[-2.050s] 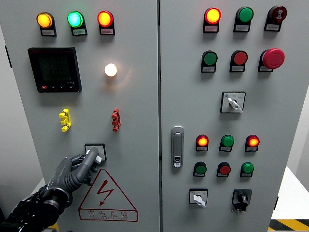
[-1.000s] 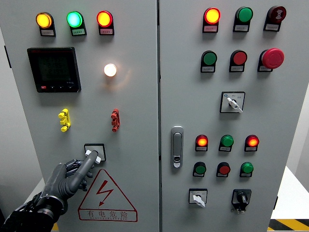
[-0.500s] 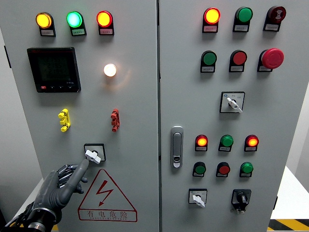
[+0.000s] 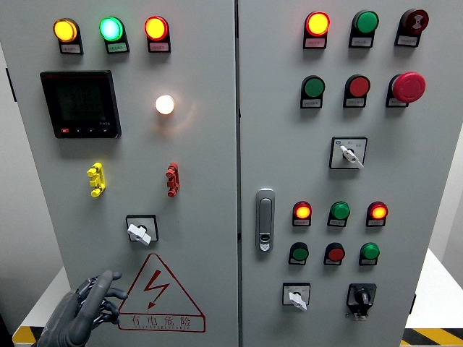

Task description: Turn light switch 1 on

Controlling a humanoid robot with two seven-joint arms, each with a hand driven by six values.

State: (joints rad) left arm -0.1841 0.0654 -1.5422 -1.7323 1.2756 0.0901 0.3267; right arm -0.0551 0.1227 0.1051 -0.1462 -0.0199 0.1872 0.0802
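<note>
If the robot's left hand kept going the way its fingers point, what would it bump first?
Probably the white-handled rotary switch: the grey left hand points up and right toward it, across bare grey panel. Depth is unclear.

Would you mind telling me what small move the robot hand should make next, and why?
Probably just lower the left robot hand to rest. It hangs below the rotary switch with fingers loose, touching nothing; the switch's white lever points up-left, and the round lamp above glows, which suggests the switch is already on. I can't confirm that this lamp belongs to switch 1.
</note>
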